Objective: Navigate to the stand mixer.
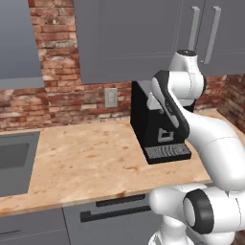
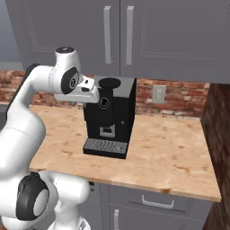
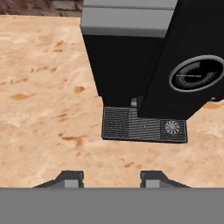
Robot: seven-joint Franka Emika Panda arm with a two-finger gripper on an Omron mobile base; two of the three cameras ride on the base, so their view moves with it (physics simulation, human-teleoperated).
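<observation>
A black coffee machine [image 2: 109,117] is carried by the light brown speckled counter [image 2: 170,157], near the brick wall.

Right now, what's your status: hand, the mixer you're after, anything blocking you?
Gripper open, empty, above the counter. Stand mixer not sighted. Black coffee machine dead ahead on the counter; upper cabinets above.

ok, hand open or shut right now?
Open. In the hand view the hand has its two dark fingertips set well apart over the bare counter, nothing between them.
</observation>
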